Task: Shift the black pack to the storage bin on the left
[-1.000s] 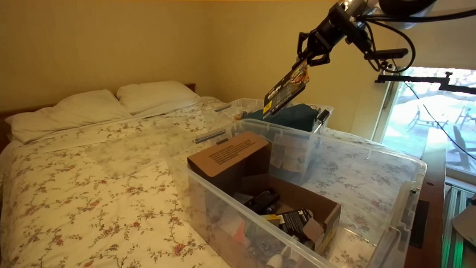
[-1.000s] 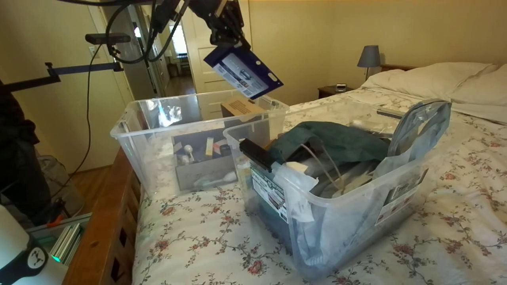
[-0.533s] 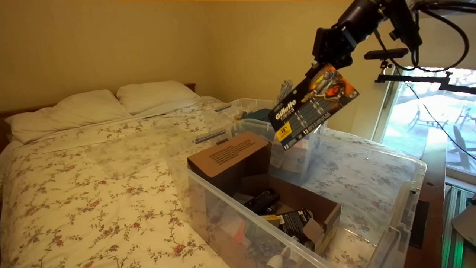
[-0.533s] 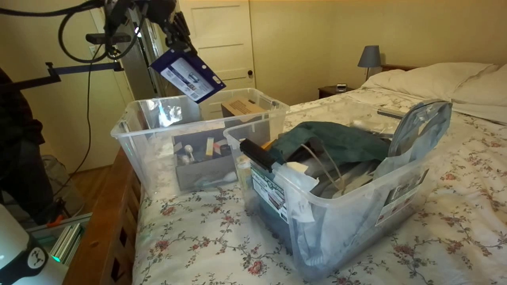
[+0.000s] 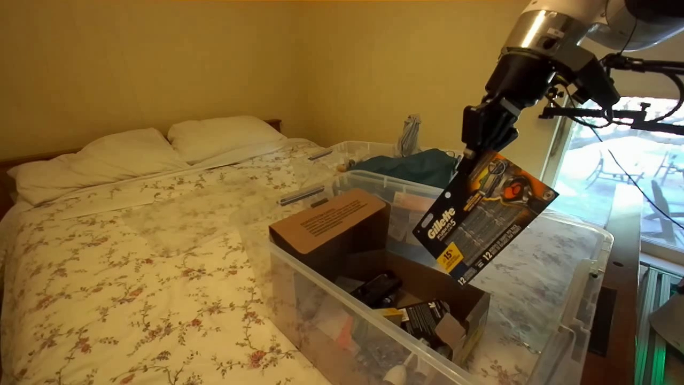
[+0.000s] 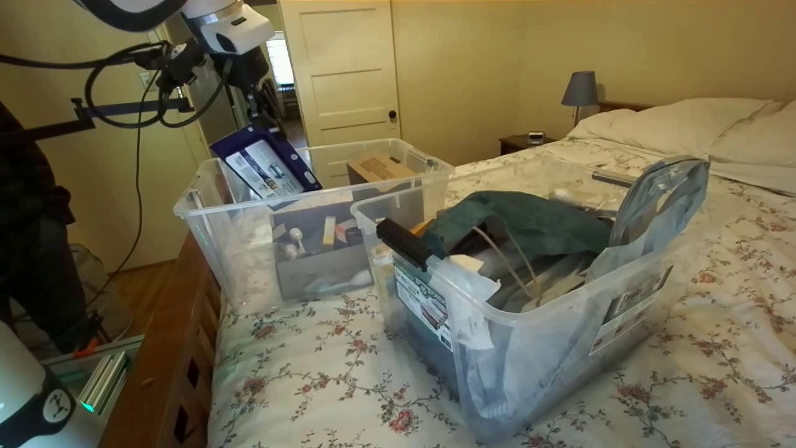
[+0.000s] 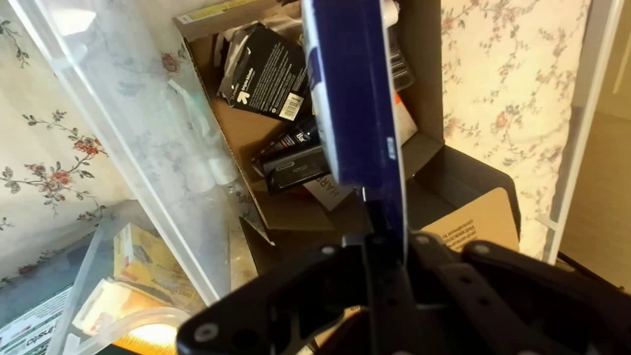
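The black pack is a flat Gillette razor card with a dark blue back, also seen in an exterior view and in the wrist view. My gripper is shut on one edge of it, and the pack hangs tilted. The gripper shows also in the wrist view. The pack is over the clear left storage bin, which holds an open cardboard box. I cannot tell whether its lower corner is below the rim. In the wrist view the box lies beneath the pack.
Several small packs lie in the cardboard box. A second clear bin with green cloth and a grey bag stands beside the left bin. Both stand on the flowered bed. The wooden bed edge runs alongside.
The gripper has carried the pack farther over the left bin and lowered it. The pack has turned its printed face more toward an exterior view.
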